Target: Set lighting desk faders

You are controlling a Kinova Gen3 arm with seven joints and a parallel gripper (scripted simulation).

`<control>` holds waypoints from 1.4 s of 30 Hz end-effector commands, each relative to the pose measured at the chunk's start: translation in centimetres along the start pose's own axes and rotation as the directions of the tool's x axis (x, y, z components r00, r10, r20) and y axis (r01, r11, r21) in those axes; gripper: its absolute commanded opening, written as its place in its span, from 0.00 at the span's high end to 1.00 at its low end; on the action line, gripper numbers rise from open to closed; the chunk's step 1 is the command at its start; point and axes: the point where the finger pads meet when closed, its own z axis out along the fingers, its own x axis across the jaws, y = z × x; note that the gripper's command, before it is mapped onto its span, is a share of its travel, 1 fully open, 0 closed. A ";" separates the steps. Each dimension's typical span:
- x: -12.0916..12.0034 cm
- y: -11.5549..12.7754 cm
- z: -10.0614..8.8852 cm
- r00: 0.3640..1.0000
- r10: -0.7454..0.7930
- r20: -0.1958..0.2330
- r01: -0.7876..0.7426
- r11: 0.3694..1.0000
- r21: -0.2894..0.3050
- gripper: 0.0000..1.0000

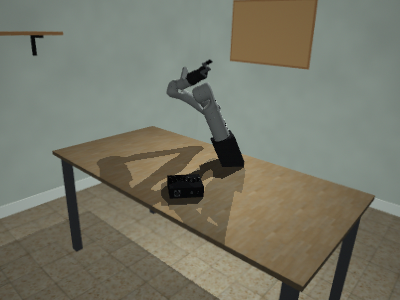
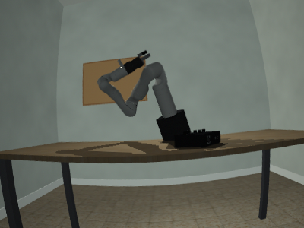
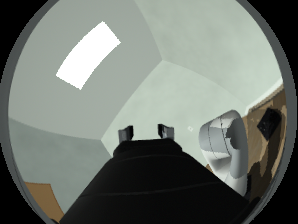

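1. High above the desk (image 1: 300, 220), the tool (image 1: 206, 64) points up and away, its fingers spread wide with nothing between them.
2. On the wooden desk, the lighting desk (image 1: 185, 188) stands on its base just in front of the arm's black pedestal (image 1: 227, 150), well apart from the tool.
3. Its fader caps (image 2: 198, 131) show as small black bumps along the top; their levels are probably too small to read.
4. From the wrist view, the fingertips face a wall corner and a bright ceiling panel (image 3: 89, 54).

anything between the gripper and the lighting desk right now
Only the arm's own links. The open gripper is raised high, pointing upward; the lighting desk sits on the table by the arm's base, clearest in the exterior view.
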 end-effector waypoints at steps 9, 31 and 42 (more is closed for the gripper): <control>0.0 0.0 0.0 1.000 0.000 -0.001 0.000 1.000 0.000 0.00; -0.7 -1.3 0.1 1.000 0.027 0.011 -0.028 0.999 0.016 0.00; -2.5 -5.3 0.5 0.993 0.108 0.045 -0.111 0.992 0.061 0.00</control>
